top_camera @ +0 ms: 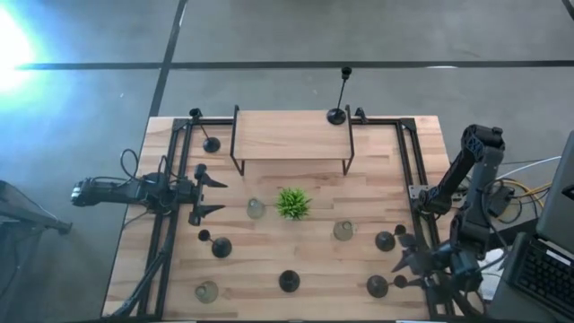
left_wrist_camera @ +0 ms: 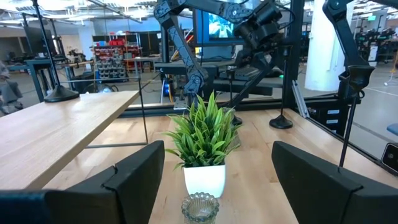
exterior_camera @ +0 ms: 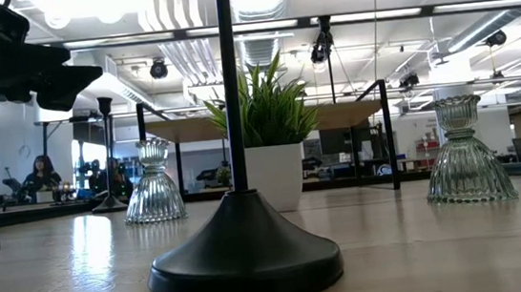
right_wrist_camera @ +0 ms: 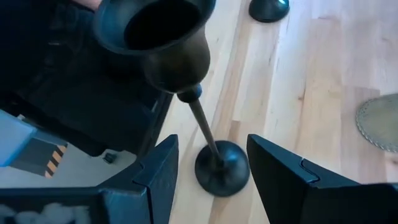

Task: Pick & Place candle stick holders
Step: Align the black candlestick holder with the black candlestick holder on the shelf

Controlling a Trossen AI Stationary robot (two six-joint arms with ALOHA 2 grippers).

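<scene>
While the black candle holder [right_wrist_camera: 214, 146] stands upright at the desk's [top_camera: 305, 256] near right corner, the right gripper [right_wrist_camera: 208, 180] hangs over it, jaws part open and closing, stem betw. them. I would close low on the stem, w/o tilting. Left gripper [top_camera: 208, 197], jaws wide, waits mid-left. Whether pads touch the stem is unclear.

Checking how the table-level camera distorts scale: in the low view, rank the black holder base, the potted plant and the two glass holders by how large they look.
1. Black holder base, nearest.
2. Potted plant.
3. Right glass holder.
4. Left glass holder.
Nearness inflates the base; real sizes unsure.
</scene>
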